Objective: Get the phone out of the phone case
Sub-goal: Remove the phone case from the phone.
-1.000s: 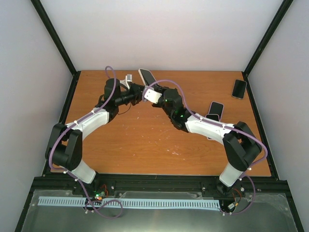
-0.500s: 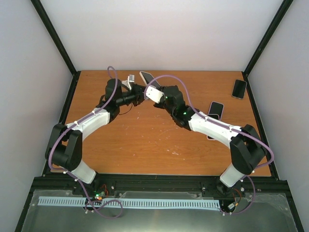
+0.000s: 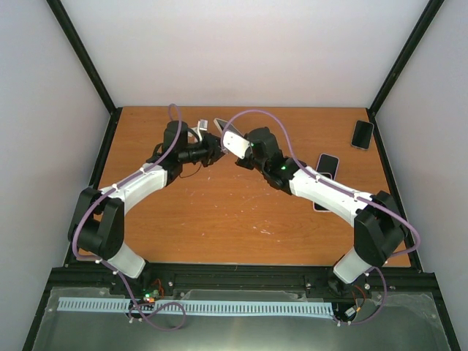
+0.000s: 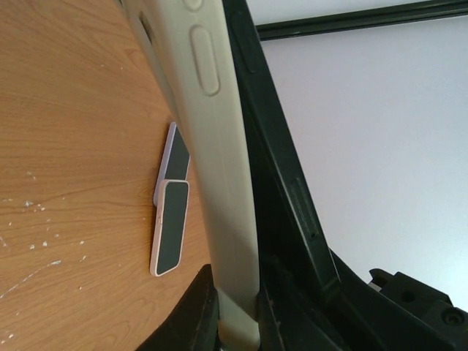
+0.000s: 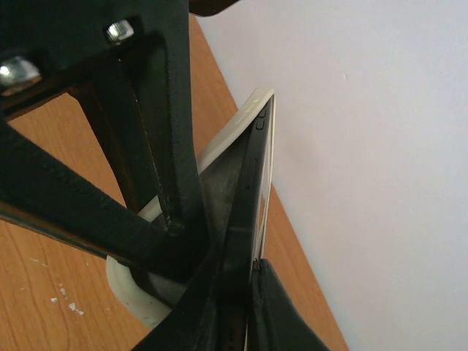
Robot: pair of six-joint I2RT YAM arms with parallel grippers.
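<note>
A black phone (image 3: pixel 221 125) in a cream case is held in the air over the back middle of the table, between both grippers. My left gripper (image 3: pixel 210 148) is shut on the cream case (image 4: pixel 212 146), whose edge runs up between its fingers (image 4: pixel 238 322). The black phone (image 4: pixel 281 190) lies against the case's right side. My right gripper (image 3: pixel 236 148) is shut on the black phone's edge (image 5: pixel 245 212). In the right wrist view the cream case (image 5: pixel 219 150) stands slightly apart from the phone at the top corner. The left gripper's black fingers (image 5: pixel 146 146) fill that view's left side.
Two pink-cased phones (image 3: pixel 326 165) lie on the table at the right, partly under my right arm, and also show in the left wrist view (image 4: pixel 170 227). Another dark phone (image 3: pixel 363 134) lies at the back right corner. Walls close off the table's back and sides.
Both grippers have moved a little down with the phone and case. The phone now lies lower and flatter between them.
</note>
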